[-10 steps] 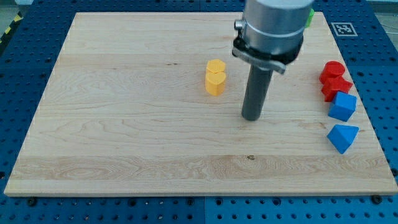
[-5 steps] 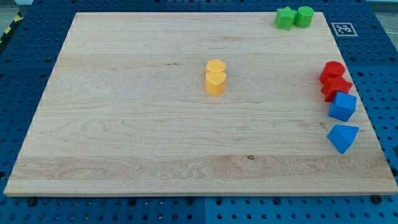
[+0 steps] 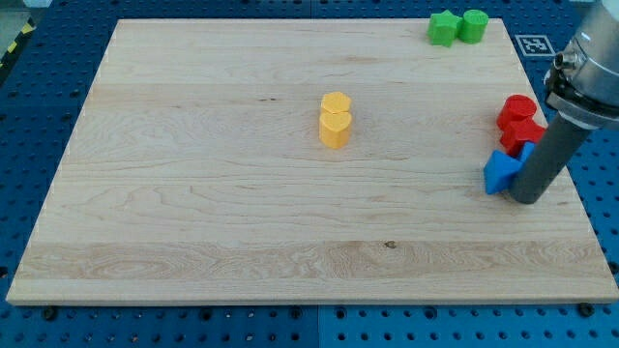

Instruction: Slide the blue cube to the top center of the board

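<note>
My rod comes down at the view's right, and my tip [image 3: 527, 201] rests on the board [image 3: 213, 193] near its right edge. A blue block [image 3: 500, 171] sits against the rod's left side; its shape is partly hidden. A small patch of a second blue block [image 3: 527, 150] shows just above it, between the rod and the red blocks, with the rest hidden behind the rod. I cannot tell which of the two is the cube.
Two red blocks [image 3: 517, 108] [image 3: 522, 133] sit touching just above the blue ones. Two green blocks [image 3: 444, 27] [image 3: 473, 24] sit at the top right corner. Two yellow blocks [image 3: 336, 101] [image 3: 335, 129] touch near the board's middle.
The rod left the view from the board's middle and now stands at the right edge. The lower blue block is gone from its old spot; a blue block now lies further left and up.
</note>
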### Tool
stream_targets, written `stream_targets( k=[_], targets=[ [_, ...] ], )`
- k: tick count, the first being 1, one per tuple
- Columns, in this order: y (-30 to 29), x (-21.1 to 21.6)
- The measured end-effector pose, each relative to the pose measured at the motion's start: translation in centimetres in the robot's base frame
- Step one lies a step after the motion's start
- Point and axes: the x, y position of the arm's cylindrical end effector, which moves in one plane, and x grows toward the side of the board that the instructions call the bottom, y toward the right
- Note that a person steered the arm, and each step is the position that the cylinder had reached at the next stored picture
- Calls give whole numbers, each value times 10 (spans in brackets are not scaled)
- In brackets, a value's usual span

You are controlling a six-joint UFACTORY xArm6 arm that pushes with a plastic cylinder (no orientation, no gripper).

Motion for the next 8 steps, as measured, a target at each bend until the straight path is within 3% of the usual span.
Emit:
stream_targets(
  k=[1,3,4,6,8],
  targets=[
    [1,20],
    [74,22],
    [57,3],
    [-36,-29],
    [-23,-25]
  ],
)
